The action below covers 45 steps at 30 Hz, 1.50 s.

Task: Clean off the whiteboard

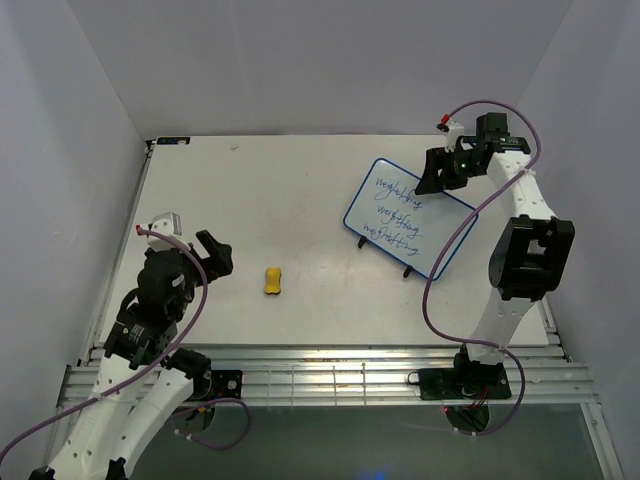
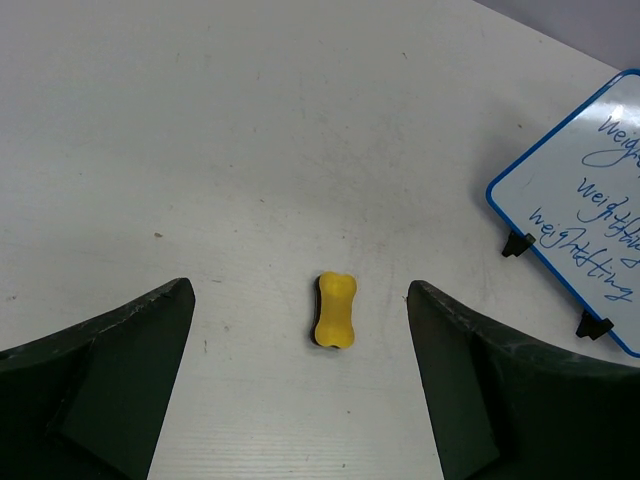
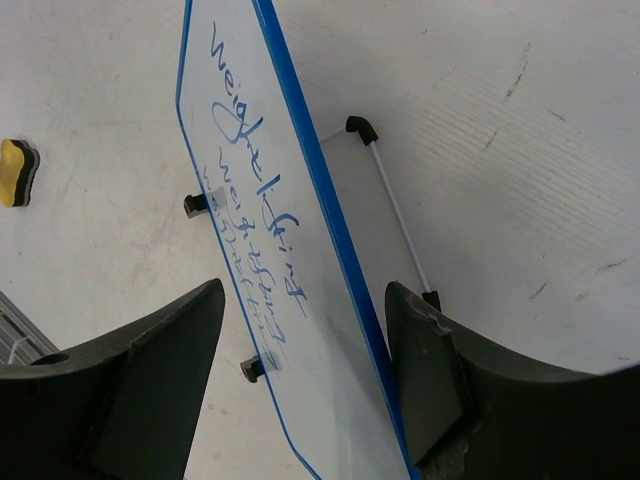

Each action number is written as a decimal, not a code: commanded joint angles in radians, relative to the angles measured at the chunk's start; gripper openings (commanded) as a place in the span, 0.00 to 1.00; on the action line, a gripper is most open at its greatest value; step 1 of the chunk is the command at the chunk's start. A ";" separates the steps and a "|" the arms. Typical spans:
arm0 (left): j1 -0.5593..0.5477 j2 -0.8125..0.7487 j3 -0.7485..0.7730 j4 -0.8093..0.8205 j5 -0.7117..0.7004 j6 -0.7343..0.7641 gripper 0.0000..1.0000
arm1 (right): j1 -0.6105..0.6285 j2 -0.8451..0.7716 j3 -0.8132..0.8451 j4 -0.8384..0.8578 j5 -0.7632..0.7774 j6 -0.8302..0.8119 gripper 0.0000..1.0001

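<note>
A small blue-framed whiteboard with three lines of blue handwriting stands tilted on black feet at the right of the table. It also shows in the right wrist view and the left wrist view. A yellow bone-shaped eraser lies flat on the table at centre left, also in the left wrist view and the right wrist view. My left gripper is open and empty, left of the eraser. My right gripper is open, its jaws on either side of the board's top edge.
The white table has grey walls on three sides. A slotted metal rail runs along the near edge between the arm bases. A thin wire stand props the board from behind.
</note>
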 commanded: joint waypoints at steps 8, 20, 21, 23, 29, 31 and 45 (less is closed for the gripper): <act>-0.007 0.008 -0.007 0.012 0.005 0.008 0.98 | 0.006 -0.183 -0.107 -0.017 -0.080 -0.012 0.58; -0.008 -0.007 -0.007 0.012 0.000 0.008 0.98 | 0.017 -0.248 -0.216 -0.005 -0.117 -0.013 0.43; -0.008 -0.007 -0.008 0.013 0.000 0.008 0.98 | 0.020 -0.254 -0.220 -0.003 -0.112 -0.015 0.43; -0.010 -0.007 -0.008 0.012 0.002 0.008 0.98 | 0.021 -0.268 -0.226 -0.002 -0.112 -0.015 0.42; -0.013 -0.007 -0.008 0.012 0.000 0.008 0.98 | 0.021 -0.286 -0.255 0.019 -0.109 -0.006 0.39; -0.011 -0.007 -0.008 0.012 0.000 0.008 0.98 | 0.021 -0.272 -0.259 0.021 -0.097 0.000 0.39; -0.016 -0.016 -0.008 0.012 -0.003 0.006 0.98 | 0.021 -0.242 -0.262 0.021 -0.087 0.007 0.35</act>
